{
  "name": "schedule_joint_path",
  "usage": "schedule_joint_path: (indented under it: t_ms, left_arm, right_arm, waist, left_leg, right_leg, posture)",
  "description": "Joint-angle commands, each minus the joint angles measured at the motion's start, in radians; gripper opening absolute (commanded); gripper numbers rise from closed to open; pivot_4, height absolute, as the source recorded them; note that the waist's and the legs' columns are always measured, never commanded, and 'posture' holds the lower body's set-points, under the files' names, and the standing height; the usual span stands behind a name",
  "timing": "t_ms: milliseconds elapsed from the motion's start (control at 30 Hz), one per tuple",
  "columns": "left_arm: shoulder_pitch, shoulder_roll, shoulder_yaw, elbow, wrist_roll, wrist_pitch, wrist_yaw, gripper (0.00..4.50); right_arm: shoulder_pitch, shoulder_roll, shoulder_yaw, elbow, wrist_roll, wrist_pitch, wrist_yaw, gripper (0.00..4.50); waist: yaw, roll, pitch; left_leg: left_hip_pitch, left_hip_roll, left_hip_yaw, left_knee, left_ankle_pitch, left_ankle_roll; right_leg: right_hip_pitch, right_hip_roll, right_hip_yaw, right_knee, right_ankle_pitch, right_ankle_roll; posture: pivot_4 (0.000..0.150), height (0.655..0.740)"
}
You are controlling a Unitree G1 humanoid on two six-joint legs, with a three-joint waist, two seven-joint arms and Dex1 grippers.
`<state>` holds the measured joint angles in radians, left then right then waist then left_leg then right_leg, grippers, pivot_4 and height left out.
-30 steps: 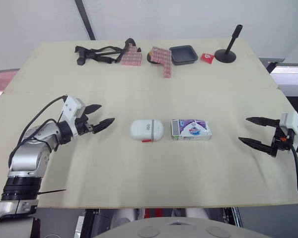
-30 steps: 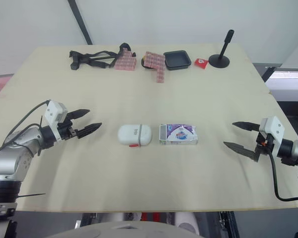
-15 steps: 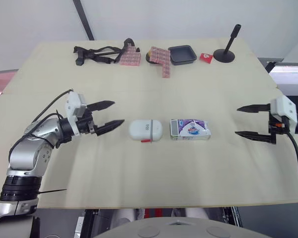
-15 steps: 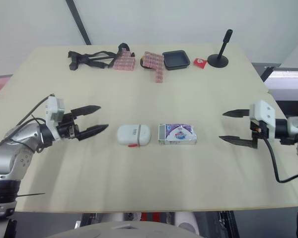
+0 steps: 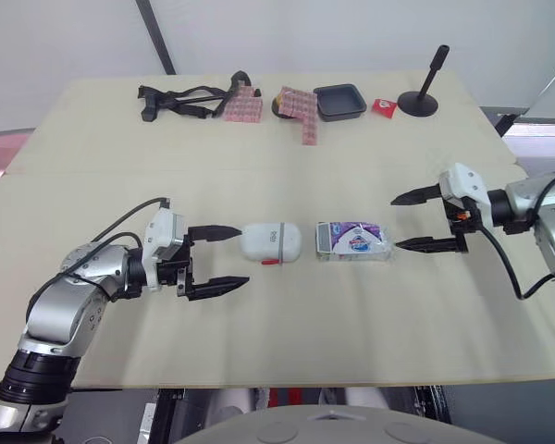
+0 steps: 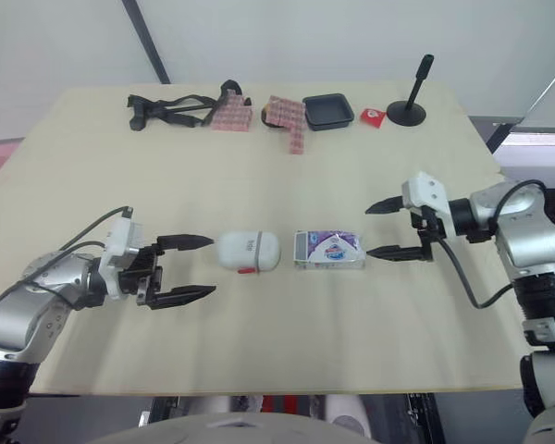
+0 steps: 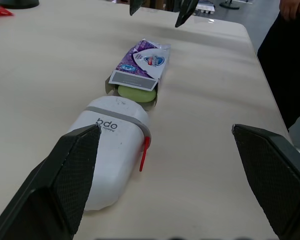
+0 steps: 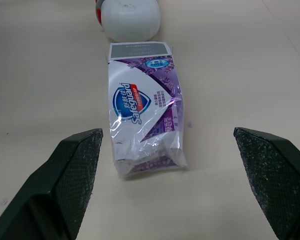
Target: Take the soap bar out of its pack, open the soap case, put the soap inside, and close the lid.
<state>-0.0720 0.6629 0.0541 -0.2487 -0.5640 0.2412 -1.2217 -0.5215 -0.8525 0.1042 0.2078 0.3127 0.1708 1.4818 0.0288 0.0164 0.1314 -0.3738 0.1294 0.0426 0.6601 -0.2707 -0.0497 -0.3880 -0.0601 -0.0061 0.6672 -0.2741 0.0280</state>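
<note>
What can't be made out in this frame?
- Soap bar: green end shows in left wrist view; soap pack covers the rest.
- Soap case: shut, so its inside is hidden.
- Red item, head views: too small to identify.
- Person, left wrist view: cut by the edge.

left end effector [image 5: 245,255] nearer soap case [image 5: 272,241] | right end effector [image 5: 396,223] nearer pack [image 5: 355,240]

Lighting: bright, even, diffuse, from overhead. Shadows: soft and faint, lying close beneath the left gripper [image 5: 245,254], right gripper [image 5: 395,223] and soap case [image 5: 271,241] on the pale matte table [image 5: 351,314]. Glare: mild sheen on the glossy wrapper of the soap pack [image 8: 145,115].
</note>
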Motion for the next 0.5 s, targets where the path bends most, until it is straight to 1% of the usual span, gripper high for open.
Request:
schedule_joint_path:
  t_ms: [33,500]
  left_arm:
    - [0.002,-0.005,0.004,0.005,0.015,-0.038,0.004,4.46]
    - [0.019,-0.028,-0.021,-0.028,0.023,-0.047,0.030,4.46]
  right_arm:
    - [-0.009,0.008,0.006,-0.015,-0.016,-0.017,0.003,4.50]
    - [-0.015,0.075,0.043,0.114,-0.088,-0.137,-0.011,4.50]
  waist:
    - [-0.001,0.000,0.000]
    - [-0.003,0.000,0.000]
  left_leg:
    - [0.000,0.000,0.000,0.000,0.000,0.000]
    - [0.000,0.001,0.002,0.000,0.000,-0.001]
  right_leg:
    - [0.000,0.000,0.000,0.000,0.000,0.000]
    - [-0.001,0.000,0.000,0.002,-0.001,-0.001]
  posture:
    - [0.150,0.7400]
    - [0.150,0.7400]
